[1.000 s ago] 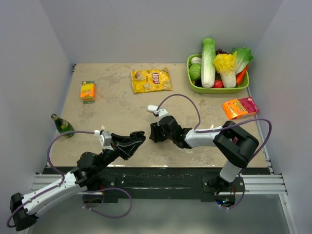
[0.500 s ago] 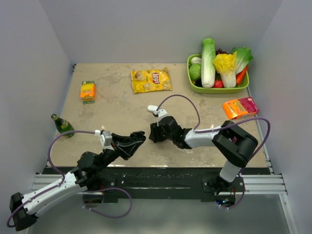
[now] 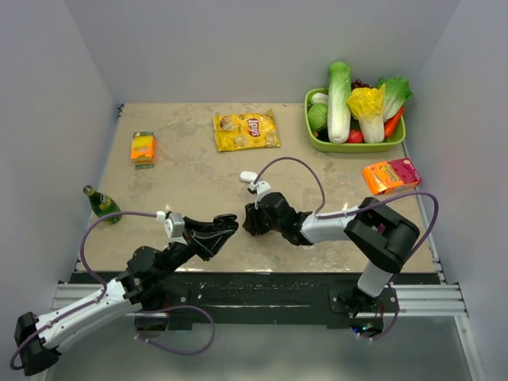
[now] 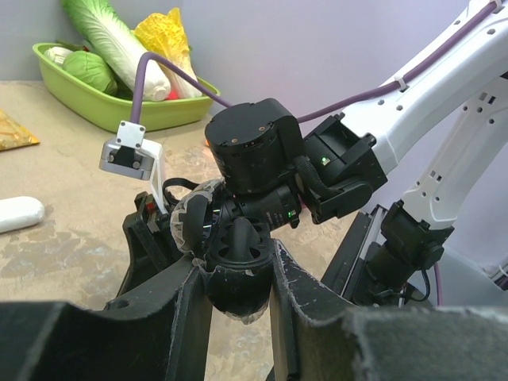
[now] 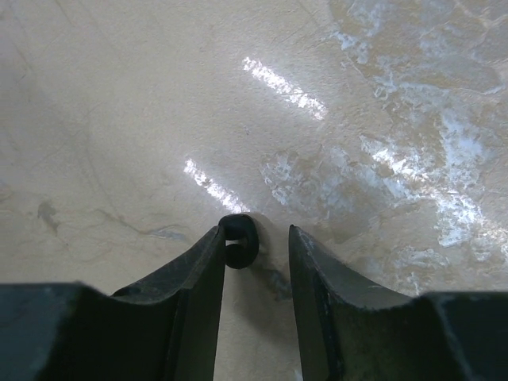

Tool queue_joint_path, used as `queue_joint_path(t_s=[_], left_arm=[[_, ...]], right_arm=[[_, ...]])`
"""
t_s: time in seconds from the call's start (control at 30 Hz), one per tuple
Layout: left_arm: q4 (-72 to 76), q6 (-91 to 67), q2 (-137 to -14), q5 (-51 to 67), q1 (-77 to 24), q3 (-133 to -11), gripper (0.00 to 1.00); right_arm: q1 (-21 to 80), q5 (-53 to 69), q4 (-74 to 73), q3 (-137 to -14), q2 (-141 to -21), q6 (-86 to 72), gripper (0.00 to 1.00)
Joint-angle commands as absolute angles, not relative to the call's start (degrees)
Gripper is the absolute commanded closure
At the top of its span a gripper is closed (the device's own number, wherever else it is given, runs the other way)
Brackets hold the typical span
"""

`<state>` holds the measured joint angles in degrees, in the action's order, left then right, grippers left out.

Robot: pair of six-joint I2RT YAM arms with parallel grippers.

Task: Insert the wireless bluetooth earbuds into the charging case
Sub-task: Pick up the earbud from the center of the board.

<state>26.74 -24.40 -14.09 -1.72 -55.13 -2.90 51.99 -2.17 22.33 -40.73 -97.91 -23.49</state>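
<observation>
**Change noted.** Over the last second the right gripper (image 5: 255, 232) has drawn its jaws inward, while the overhead view shows the arm itself barely shifting. Its fingers are down at the beige mottled tabletop (image 5: 357, 119) and bracket a small dark hook-shaped earbud (image 5: 236, 240). The bud touches one finger, and a clear gap remains on the other side. We therefore record these jaws as apart and not yet clamped. The left gripper (image 4: 236, 258) has not altered. It is clamped on a dark glossy rounded object (image 4: 238, 290) and holds it off the table, close in front of the right wrist.

**Meaning for the task.** We judge that a pick of the dark bud is under way. No bud has been seated yet.

**Condition of the task's thing.**
- **Earbud:** tiny, black and curled, lying on the tabletop between the right fingers.
- **Charging case:** the dark glossy rounded charging case is held off the table by the left gripper. We cannot tell whether its lid is open.
- **Object held by the left gripper:** it is the charging case.
</observation>
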Motion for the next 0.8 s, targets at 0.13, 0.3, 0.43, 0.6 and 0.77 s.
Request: queue_joint_path(t_s=[0.13,0.3,0.43,0.6,0.77], left_arm=[[30.0,-24.3,-14.0,-0.9,-54.8,1.9,1.0],[29.9,-24.4,-14.0,-0.9,-54.8,2.1,1.0],[29.9,-24.4,-14.0,-0.9,-54.8,2.1,1.0],[30.1,-24.3,-14.0,-1.2,-54.8,2.3,1.0],[31.0,-24.3,-15.0,-1.3,-54.8,2.3,1.0]], right_arm=[[51.9,-1.8,21.2,-39.2,-98.5,-23.3,0.72],[51.9,-1.4,21.4,-38.9,-98.4,-23.5,0.79],[51.9,-2.2,21.8,-38.1,-97.0,-24.6,0.98],[51.9,-2.7,22.5,-36.6,-90.6,-25.8,1.0],[51.9,-3.3,19.3,-36.0,-84.1,-25.0,1.0]])
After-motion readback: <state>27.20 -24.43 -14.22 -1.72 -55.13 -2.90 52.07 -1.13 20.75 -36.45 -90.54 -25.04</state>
